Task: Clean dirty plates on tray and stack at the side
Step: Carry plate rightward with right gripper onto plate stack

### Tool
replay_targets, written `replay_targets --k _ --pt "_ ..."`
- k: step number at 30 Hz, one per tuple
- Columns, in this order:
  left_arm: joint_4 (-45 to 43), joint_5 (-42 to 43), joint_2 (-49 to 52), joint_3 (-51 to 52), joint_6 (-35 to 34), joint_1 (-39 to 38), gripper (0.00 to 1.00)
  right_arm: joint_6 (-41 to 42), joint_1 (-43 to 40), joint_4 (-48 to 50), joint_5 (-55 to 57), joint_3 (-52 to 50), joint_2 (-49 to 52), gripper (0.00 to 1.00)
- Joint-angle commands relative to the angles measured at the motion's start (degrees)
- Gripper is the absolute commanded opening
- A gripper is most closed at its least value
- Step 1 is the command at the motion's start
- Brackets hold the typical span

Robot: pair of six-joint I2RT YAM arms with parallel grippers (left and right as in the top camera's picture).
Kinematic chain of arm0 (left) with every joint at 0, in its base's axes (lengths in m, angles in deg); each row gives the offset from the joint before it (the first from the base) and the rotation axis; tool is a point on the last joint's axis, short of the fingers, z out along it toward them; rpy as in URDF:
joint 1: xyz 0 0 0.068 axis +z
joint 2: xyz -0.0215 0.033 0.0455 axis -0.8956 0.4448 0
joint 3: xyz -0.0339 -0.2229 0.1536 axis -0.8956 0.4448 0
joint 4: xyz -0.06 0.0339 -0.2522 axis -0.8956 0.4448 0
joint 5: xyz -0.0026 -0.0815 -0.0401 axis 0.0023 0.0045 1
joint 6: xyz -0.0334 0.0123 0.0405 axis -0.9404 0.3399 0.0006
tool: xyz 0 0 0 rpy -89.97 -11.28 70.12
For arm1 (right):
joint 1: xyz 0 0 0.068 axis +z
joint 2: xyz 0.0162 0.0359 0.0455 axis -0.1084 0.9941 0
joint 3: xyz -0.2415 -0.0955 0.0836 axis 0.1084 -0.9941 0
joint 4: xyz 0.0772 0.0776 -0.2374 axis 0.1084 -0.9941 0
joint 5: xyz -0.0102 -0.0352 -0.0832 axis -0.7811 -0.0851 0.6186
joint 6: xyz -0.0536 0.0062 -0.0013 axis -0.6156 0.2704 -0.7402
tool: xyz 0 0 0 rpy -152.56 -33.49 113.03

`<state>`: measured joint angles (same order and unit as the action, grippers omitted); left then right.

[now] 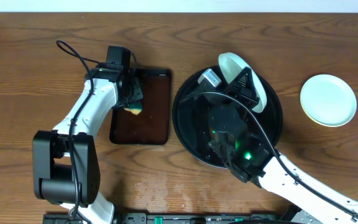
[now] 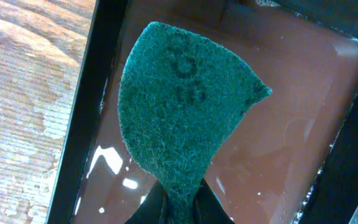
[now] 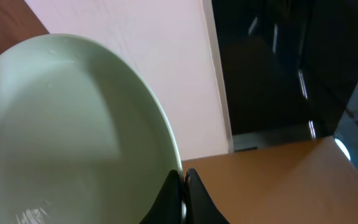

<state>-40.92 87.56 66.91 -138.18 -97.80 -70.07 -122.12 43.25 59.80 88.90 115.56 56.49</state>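
Note:
My right gripper [image 1: 246, 84] is shut on the rim of a pale plate [image 1: 232, 62] and holds it tilted on edge above the far side of the round black tray [image 1: 180, 124]. In the right wrist view the jaws [image 3: 182, 186] pinch the plate's rim [image 3: 73, 124], and its face looks clean. Another pale plate [image 1: 328, 99] lies on the table to the right of the tray, with a yellowish edge showing under it. My left gripper [image 1: 132, 93] is shut on a green-and-yellow sponge [image 1: 135, 109], whose green side shows in the left wrist view [image 2: 179, 106], pinched by the jaws [image 2: 179, 208].
A rectangular dark brown tray [image 1: 154, 124] with a wet, shiny floor [image 2: 278, 143] lies left of the black tray, under the sponge. The right arm covers much of the black tray's inside. Wooden table all around.

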Motion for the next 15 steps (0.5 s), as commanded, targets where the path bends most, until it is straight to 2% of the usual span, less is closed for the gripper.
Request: replay_targets --k 1,4,8,12,15 --pt "-0.6 -0.7 0.3 0.1 1.7 -0.1 0.08 5.2 0.4 0.0 2.1 0.7 -0.7 0.01" --pt "-0.8 -0.7 0.3 0.1 1.8 -0.1 0.08 10.0 0.0 0.0 2.1 0.7 -0.7 0.01" --pt "-1.3 -0.7 0.3 0.6 1.8 -0.1 0.08 20.4 -2.1 -2.4 1.7 0.7 -0.7 0.01" --pt "-4.0 -0.7 0.3 2.3 3.4 -0.2 0.08 35.3 -5.7 -10.8 -3.1 0.7 -0.7 0.01" --pt "-5.8 -0.7 0.3 3.1 4.2 -0.5 0.08 47.1 -9.7 -19.3 -13.1 0.7 -0.7 0.01"
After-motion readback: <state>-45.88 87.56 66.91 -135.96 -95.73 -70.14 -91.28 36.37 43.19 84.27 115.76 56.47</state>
